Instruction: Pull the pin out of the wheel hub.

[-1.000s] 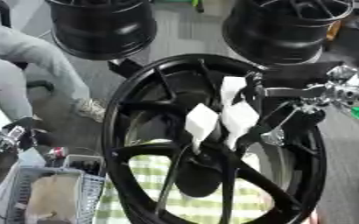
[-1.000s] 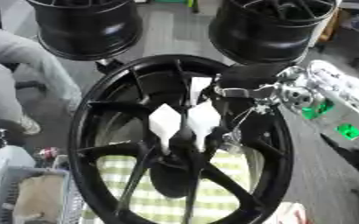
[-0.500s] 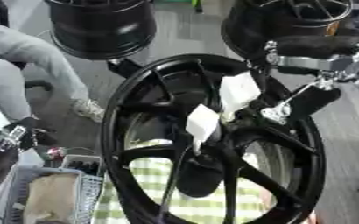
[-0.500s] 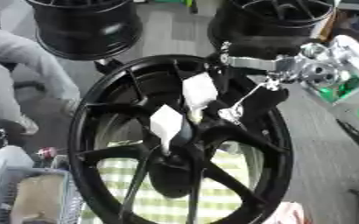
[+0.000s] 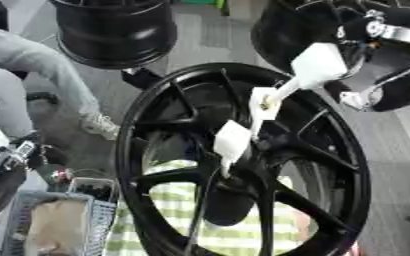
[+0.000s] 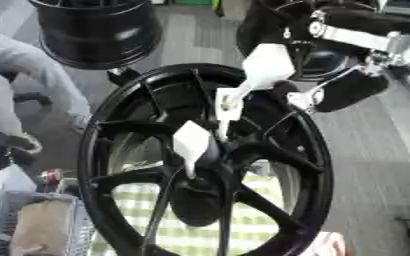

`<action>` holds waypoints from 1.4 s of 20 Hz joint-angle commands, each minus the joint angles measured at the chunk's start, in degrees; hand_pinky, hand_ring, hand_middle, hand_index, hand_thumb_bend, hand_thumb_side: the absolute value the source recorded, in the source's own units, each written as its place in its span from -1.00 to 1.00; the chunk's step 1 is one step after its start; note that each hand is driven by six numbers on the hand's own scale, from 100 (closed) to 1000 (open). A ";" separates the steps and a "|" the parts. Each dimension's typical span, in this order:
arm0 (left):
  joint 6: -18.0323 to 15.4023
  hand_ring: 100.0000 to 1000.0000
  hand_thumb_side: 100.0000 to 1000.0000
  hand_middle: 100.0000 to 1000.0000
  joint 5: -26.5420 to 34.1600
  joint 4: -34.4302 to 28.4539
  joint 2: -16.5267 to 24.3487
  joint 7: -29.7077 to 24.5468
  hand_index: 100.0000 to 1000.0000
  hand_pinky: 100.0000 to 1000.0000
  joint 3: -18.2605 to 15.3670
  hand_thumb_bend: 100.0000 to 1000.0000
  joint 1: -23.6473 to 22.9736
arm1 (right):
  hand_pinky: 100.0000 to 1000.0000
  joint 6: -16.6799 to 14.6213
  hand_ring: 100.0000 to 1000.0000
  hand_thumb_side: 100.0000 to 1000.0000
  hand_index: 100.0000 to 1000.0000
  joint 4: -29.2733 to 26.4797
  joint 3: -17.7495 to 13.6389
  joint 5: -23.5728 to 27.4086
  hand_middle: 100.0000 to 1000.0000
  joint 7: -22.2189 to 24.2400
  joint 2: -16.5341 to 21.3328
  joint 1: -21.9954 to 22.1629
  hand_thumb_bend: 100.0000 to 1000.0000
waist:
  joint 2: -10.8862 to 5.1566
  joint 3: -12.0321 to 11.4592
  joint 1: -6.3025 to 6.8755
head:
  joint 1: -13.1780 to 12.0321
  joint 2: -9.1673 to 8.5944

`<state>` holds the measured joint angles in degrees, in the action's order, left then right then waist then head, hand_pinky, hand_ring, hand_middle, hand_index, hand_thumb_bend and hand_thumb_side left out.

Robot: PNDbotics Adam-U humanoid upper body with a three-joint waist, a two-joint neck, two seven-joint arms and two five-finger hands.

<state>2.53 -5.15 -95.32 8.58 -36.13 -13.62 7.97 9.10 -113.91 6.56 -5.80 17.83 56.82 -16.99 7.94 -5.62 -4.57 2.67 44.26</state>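
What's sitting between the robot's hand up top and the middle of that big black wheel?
In the left eye view, white cube-headed pins: one large by the right hand, a second below it, a third near the black spoked wheel's hub.

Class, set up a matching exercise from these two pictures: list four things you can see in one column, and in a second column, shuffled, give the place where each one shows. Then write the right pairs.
Things
1. Large black spoked wheel hub
2. White pin with a cube-shaped head
3. Green and white checked cloth
4. Grey mesh basket

Places
A. Lower left corner
B. Under the wheel, seen between its lower spokes
C. Middle of the picture
D. Upper right, raised above the wheel's centre, by the robot's right hand

Pairs: 1-C, 2-D, 3-B, 4-A
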 commanded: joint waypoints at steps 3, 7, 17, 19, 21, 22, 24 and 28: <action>-0.02 0.14 0.65 0.20 -0.11 -1.31 1.31 0.81 0.34 0.36 -0.94 -1.00 0.30 | 0.14 1.01 0.05 -0.91 0.04 -0.68 -11.09 -1.28 -0.34 -14.20 -3.21 12.02 -1.00 | -0.22 0.85 0.56 | -0.57 -0.15; -0.09 0.14 0.65 0.20 -0.04 -1.25 1.28 1.17 0.34 0.36 -1.25 -1.00 0.30 | 0.11 4.41 0.04 -0.83 0.04 -0.13 -18.45 -3.72 -0.34 -26.61 -13.88 21.97 -1.00 | -0.03 1.54 0.87 | -0.68 -0.15; -0.38 0.15 0.65 0.20 0.17 -1.05 1.05 1.28 0.35 0.36 -1.39 -1.00 0.15 | 0.26 14.24 0.33 -0.16 0.88 15.78 -28.37 -9.06 0.47 -43.61 -28.68 28.60 -1.00 | -0.47 2.67 1.58 | -0.45 -0.15; -0.35 0.15 0.65 0.20 0.19 -1.05 0.96 1.24 0.35 0.36 -1.35 -1.00 0.08 | 0.26 15.71 0.34 -0.11 0.89 16.71 -28.93 -9.85 0.50 -46.97 -29.24 28.38 -1.00 | -0.60 2.78 1.63 | -0.37 -0.15; -0.32 0.15 0.65 0.20 0.20 -1.07 0.87 1.19 0.35 0.36 -1.32 -1.00 0.05 | 0.26 16.85 0.35 -0.07 0.90 16.78 -29.10 -10.38 0.52 -49.87 -29.35 27.98 -1.00 | -0.72 2.78 1.68 | -0.29 -0.15; -0.31 0.15 0.65 0.20 0.22 -1.09 0.84 1.19 0.35 0.36 -1.32 -1.00 0.04 | 0.26 17.28 0.35 -0.07 0.91 16.66 -29.02 -10.52 0.52 -50.99 -29.33 27.81 -1.00 | -0.77 2.73 1.69 | -0.25 -0.15; -0.25 0.15 0.65 0.20 0.24 -1.11 0.80 1.20 0.35 0.36 -1.34 -1.00 -0.03 | 0.26 17.83 0.35 -0.06 0.91 16.33 -28.72 -10.67 0.52 -52.24 -29.24 27.55 -1.00 | -0.84 2.63 1.70 | -0.21 -0.15; -0.18 0.15 0.65 0.20 0.20 -1.14 0.76 1.17 0.35 0.36 -1.34 -1.00 -0.10 | 0.26 18.28 0.35 -0.06 0.91 15.93 -28.25 -10.88 0.51 -52.66 -29.37 27.17 -1.00 | -0.81 2.51 1.66 | -0.24 -0.15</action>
<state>2.30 -5.12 -95.33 8.53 -34.97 -14.69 7.57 27.09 -96.97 -21.44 -16.07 -34.22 26.27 10.53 7.71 -3.15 -2.93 2.29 44.26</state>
